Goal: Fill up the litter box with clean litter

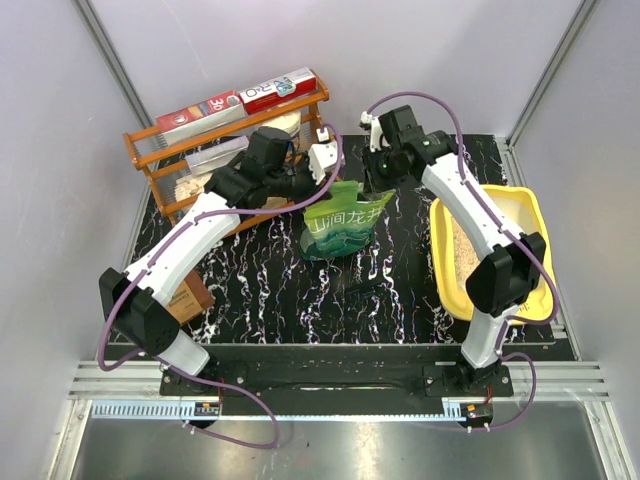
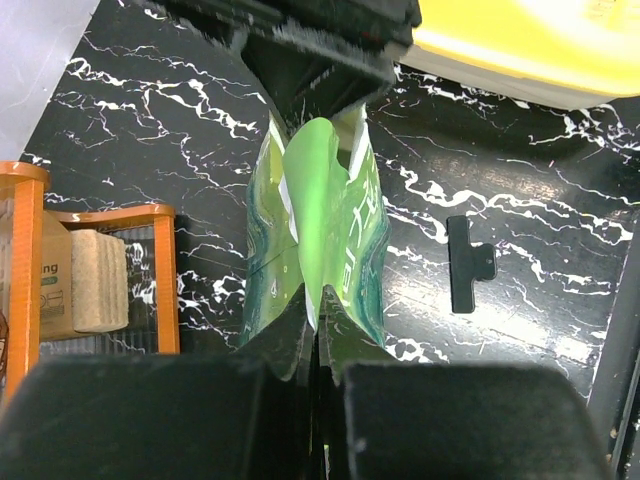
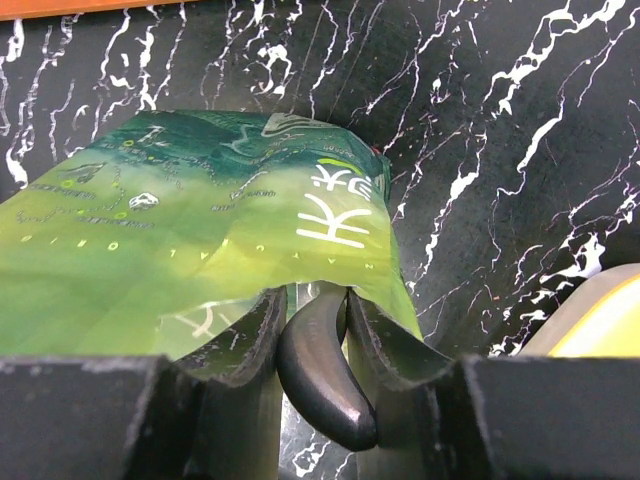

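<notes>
The left pincer [image 2: 317, 335] is pressed together on the thin top edge of the pouch [image 2: 320, 220], a glossy, crinkled green foil bag. The bag stands upright with its mouth gaping into a narrow leaf shape. Facing it from the other end of the mouth, the right pincer [image 3: 315, 305] pinches a smooth, dark grey handle [image 3: 320, 370]. The handle is curved and rounded at the near tip, and it runs in under the pouch's lip. What is at its far end is hidden.

Both pairs of fingers are blunt, matte black blocks.

Beside the pouch, on the side toward the arm bases, a flat black clip [image 2: 470, 262] lies on the table [image 2: 150, 110], which is black with white marble veins. An orange rack [image 2: 160, 280] of slim bars stands behind the left pincer.

The litter box [image 1: 446, 265] lies to the right of the right pincer, nearer the bases. It is a shallow yellow plastic tray with rounded corners, and pale sandy litter [image 1: 463, 255] lies inside it.

The left arm reaches diagonally forward toward the middle, its wrist turned sideways. The right arm bends its elbow above the litter box and stretches forward and left to the pouch.
</notes>
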Controlling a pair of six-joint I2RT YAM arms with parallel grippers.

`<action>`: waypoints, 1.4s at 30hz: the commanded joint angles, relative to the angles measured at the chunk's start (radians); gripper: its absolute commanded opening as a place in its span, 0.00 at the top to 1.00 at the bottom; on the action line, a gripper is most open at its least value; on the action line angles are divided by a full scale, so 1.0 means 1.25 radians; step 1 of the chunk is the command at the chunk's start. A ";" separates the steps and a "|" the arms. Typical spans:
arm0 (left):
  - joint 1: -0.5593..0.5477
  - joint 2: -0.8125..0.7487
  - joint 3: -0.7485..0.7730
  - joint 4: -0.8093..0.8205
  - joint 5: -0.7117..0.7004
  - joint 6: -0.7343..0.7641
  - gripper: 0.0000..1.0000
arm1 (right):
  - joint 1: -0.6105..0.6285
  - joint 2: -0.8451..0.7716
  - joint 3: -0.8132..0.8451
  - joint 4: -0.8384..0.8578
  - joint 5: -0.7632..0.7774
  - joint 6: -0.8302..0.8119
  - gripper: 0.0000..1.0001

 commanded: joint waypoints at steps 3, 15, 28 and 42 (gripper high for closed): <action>-0.001 -0.069 -0.004 0.127 0.071 -0.047 1.00 | 0.021 -0.069 -0.114 0.147 0.165 0.052 1.00; -0.001 -0.043 -0.001 0.149 0.078 -0.048 1.00 | 0.017 -0.077 -0.288 0.264 -0.087 0.199 1.00; -0.018 -0.031 0.012 0.106 0.033 -0.007 1.00 | -0.149 -0.145 -0.444 0.561 -0.490 0.473 1.00; -0.017 -0.086 -0.025 0.046 0.008 0.137 1.00 | -0.270 -0.202 -0.444 0.618 -0.782 0.534 1.00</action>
